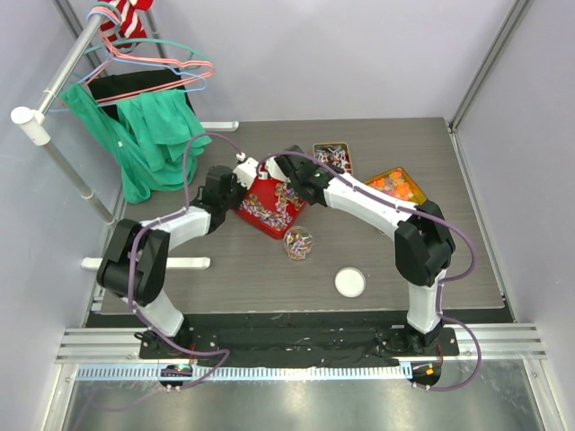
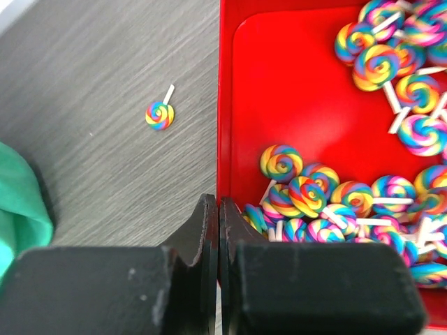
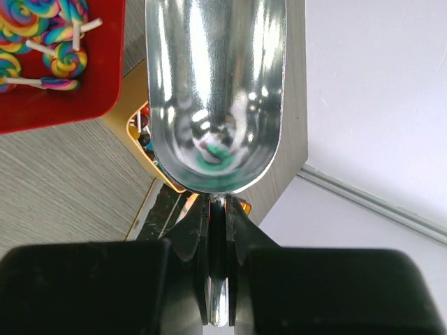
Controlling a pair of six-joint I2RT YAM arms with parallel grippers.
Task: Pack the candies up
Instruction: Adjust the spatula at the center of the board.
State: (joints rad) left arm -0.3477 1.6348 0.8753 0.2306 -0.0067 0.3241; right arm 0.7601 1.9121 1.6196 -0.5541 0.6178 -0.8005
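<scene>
- Top external view: both arms bend inward from the near edge of the grey wood-grain table (image 1: 234,260) and meet over the far end of the shallow red plastic tray (image 1: 267,226) at the table's middle.
- The left gripper (image 2: 218,202) sits low at the tray's left rim with its black fingers pressed together. Whether they nip the rim cannot be told.
- The right gripper (image 3: 218,204) pinches the thin handle of a shiny metal scoop (image 3: 216,84), whose bowl points past the tray's corner.
- The candies (image 2: 307,195), rainbow-swirl lollipops on white sticks, lie heaped inside the red tray. One loose lollipop (image 2: 160,115) lies on the table just left of the tray.
- More of them fill a small clear round container (image 1: 298,242) off the tray's near corner.
- A white round lid (image 1: 350,282) lies toward the near edge.
</scene>
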